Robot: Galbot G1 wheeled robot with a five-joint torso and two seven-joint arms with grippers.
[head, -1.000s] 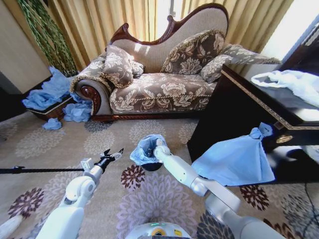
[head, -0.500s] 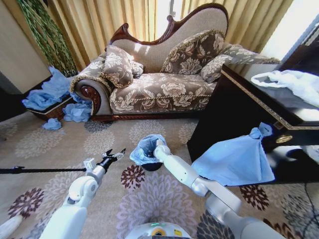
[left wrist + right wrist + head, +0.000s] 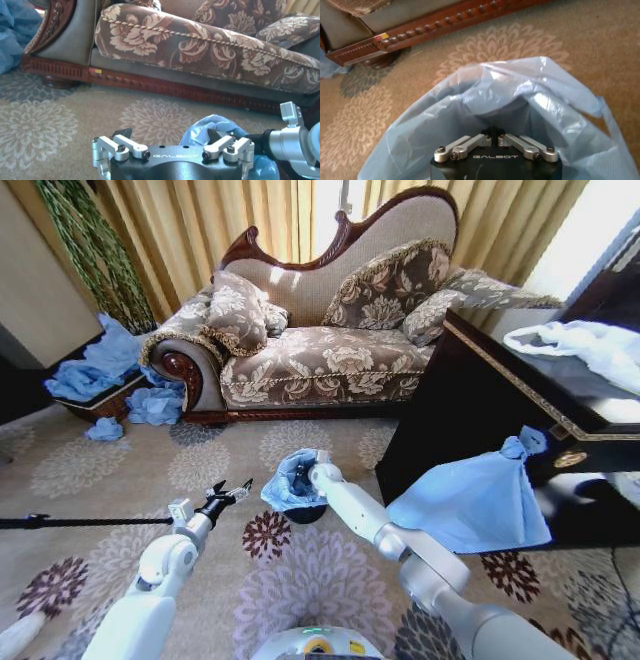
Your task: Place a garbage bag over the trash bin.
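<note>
The light-blue garbage bag (image 3: 288, 480) lies crumpled over the mouth of the small black trash bin (image 3: 304, 514) on the carpet before the sofa. My right gripper (image 3: 318, 469) reaches into the bag at the bin's rim. In the right wrist view its fingers (image 3: 470, 143) are drawn together, with the garbage bag (image 3: 470, 97) billowing around them and the tips lost in the dark inside. My left gripper (image 3: 230, 492) hovers open to the left of the bin, a short way off. From its wrist, the left gripper (image 3: 169, 134) faces the garbage bag (image 3: 210, 125) with nothing between its fingers.
A floral sofa (image 3: 320, 360) stands behind the bin. On the right, a dark cabinet (image 3: 480, 395) has a larger knotted blue bag (image 3: 470, 500) leaning on it and a white bag (image 3: 590, 345) on top. Blue bags (image 3: 100, 365) pile at far left. A black cord (image 3: 80, 522) crosses the carpet.
My right wrist has shifted slightly farther over the bin, and the bag has bunched a little. The left gripper has stayed essentially still.
</note>
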